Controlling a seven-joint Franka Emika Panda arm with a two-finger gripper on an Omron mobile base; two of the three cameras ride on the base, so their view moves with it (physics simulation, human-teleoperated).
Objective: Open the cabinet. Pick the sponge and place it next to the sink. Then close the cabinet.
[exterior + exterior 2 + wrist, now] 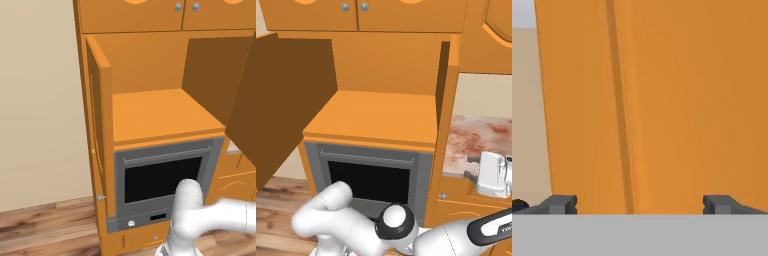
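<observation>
Cabinet (165, 115) stands with both doors swung wide in our left base view — shelf bare, no sponge we can spot. Right base view: gripper (491, 175) off right over the counter (466, 145). Hand view: jaws spread wide, gripping nothing — orange panel ahead.

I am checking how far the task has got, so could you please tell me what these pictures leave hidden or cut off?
- Sponge: not to be found on the cabinet shelf or the counter.
- Sink: beyond the right base view's edge.
- Gripper: faces an orange panel; which panel, unclear.
</observation>
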